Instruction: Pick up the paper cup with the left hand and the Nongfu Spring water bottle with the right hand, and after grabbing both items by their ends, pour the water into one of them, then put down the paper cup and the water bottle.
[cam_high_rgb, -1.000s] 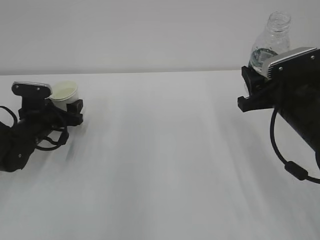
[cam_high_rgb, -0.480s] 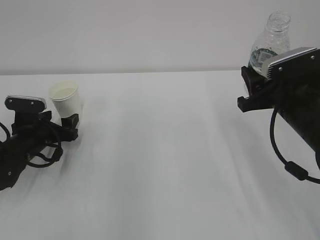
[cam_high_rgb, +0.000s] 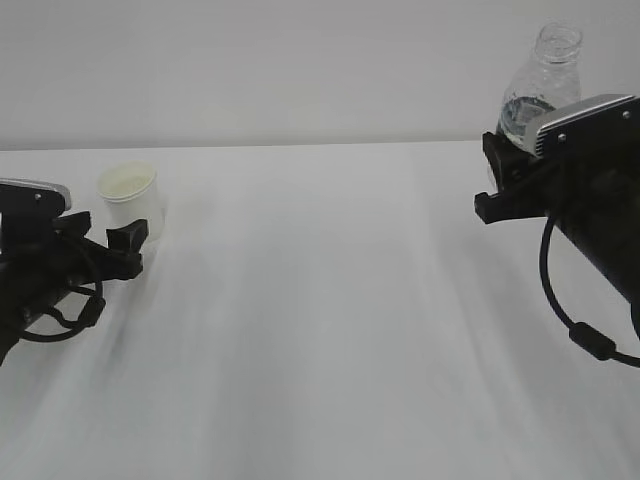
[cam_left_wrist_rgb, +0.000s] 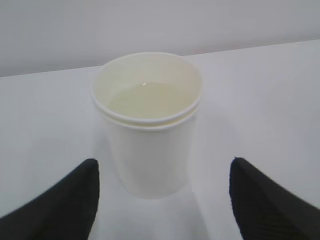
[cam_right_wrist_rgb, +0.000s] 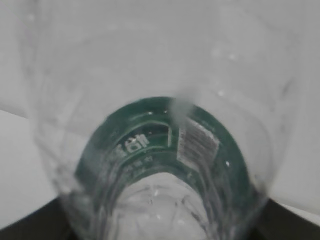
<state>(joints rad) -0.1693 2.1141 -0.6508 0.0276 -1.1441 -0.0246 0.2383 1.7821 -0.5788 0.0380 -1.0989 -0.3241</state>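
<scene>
The paper cup (cam_high_rgb: 130, 198) stands upright on the white table (cam_high_rgb: 320, 320) at the far left, with clear water (cam_left_wrist_rgb: 147, 100) in it. My left gripper (cam_high_rgb: 131, 248) is open, just in front of the cup and apart from it. In the left wrist view the cup (cam_left_wrist_rgb: 147, 135) sits beyond the gripper (cam_left_wrist_rgb: 164, 164), past its two black fingertips (cam_left_wrist_rgb: 80, 195). My right gripper (cam_high_rgb: 508, 160) is shut on the lower body of the Nongfu Spring water bottle (cam_high_rgb: 541, 80), held upright above the table at the right. The green-labelled bottle (cam_right_wrist_rgb: 160, 145) fills the right wrist view.
A plain pale wall runs behind the table's far edge (cam_high_rgb: 300, 146). The right arm's black cable (cam_high_rgb: 585, 335) loops down at the right side. The left arm's cables (cam_high_rgb: 55, 315) lie low over the table at the left edge.
My left gripper has drawn back from the paper cup toward the left and near side, leaving the cup standing on the table. The right arm and bottle have not moved.
</scene>
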